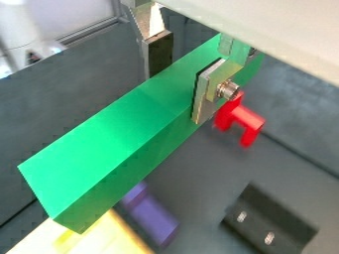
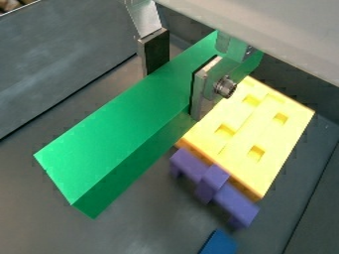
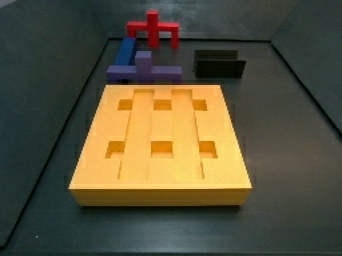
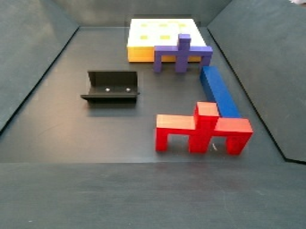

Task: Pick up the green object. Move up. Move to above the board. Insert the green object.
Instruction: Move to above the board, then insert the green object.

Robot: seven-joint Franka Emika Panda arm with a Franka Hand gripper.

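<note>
In both wrist views my gripper [image 1: 183,77] [image 2: 180,71] is shut on the green object [image 1: 119,149] [image 2: 126,134], a long green bar. The silver fingers [image 1: 209,91] clamp its two long sides near one end. The bar is in the air, above the floor. The board [image 2: 252,129], orange-yellow with square holes, lies below and beside the bar in a wrist view. It shows whole in both side views [image 3: 163,140] [image 4: 162,36]. Neither the gripper nor the bar appears in the side views.
A purple block [image 3: 158,70] [image 2: 212,184] and a blue block [image 3: 127,55] [image 4: 221,89] lie at the board's end. The red cross-shaped piece [image 4: 203,130] [image 1: 241,119] stands beyond them. The black fixture [image 4: 111,88] [image 3: 221,65] stands apart. Dark walls ring the floor.
</note>
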